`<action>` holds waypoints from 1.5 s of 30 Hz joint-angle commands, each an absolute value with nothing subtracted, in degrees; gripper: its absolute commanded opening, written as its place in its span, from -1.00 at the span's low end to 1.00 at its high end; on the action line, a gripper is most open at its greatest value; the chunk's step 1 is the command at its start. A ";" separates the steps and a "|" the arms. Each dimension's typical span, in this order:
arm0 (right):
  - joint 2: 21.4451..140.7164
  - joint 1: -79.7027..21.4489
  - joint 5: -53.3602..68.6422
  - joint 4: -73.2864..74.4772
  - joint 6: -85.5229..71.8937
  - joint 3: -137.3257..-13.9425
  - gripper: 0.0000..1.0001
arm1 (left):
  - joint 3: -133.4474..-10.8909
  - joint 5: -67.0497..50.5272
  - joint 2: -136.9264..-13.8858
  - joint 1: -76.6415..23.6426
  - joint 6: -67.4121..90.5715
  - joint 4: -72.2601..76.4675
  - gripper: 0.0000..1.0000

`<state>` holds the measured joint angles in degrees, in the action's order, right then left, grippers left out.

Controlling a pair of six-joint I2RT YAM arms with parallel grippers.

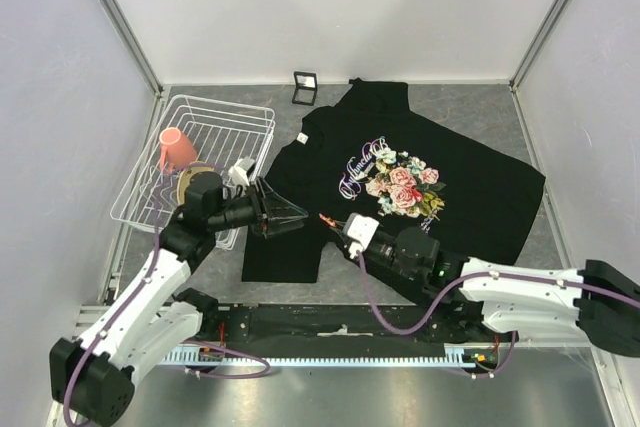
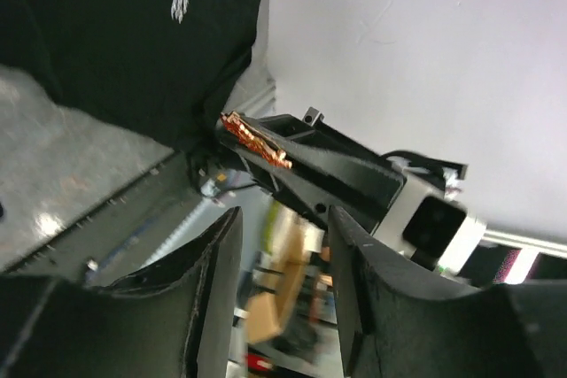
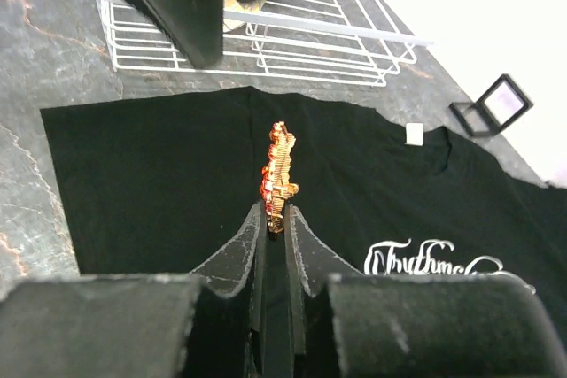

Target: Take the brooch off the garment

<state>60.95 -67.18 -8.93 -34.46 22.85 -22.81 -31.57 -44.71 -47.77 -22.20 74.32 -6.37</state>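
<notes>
The black T-shirt (image 1: 480,192) lies flat on the grey table, with its rose print and its white neck label (image 3: 414,133) showing. My right gripper (image 1: 336,225) is shut on the stem end of the tiny red-orange brooch (image 1: 326,218), over the shirt's lower left part. In the right wrist view the brooch (image 3: 279,165) stands edge-on out of my closed fingertips (image 3: 275,219), above the black cloth (image 3: 151,183). My left gripper (image 1: 292,215) is open and empty, facing the brooch (image 2: 255,140) from the left with a gap between them. The brooch is held clear of the cloth.
A white wire rack (image 1: 225,132) stands at the left and holds a pink cup (image 1: 176,149) and a tan round object (image 1: 190,179). A small black frame (image 1: 305,87) stands at the back beside the shirt's collar. Enclosure walls close in both sides and the back.
</notes>
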 commanded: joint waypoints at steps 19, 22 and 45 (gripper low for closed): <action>62.58 -41.40 55.02 -43.06 -38.32 -30.59 -1.00 | -37.44 -56.59 -45.53 -25.84 33.57 -0.26 0.16; 63.81 -41.40 55.90 -46.75 -40.95 -30.41 -1.00 | -37.27 -56.95 -46.40 -26.54 33.93 1.76 0.15; 66.62 -41.48 56.43 -53.43 -45.53 -29.36 -1.00 | -38.67 -55.99 -51.77 -33.22 39.29 10.28 -0.39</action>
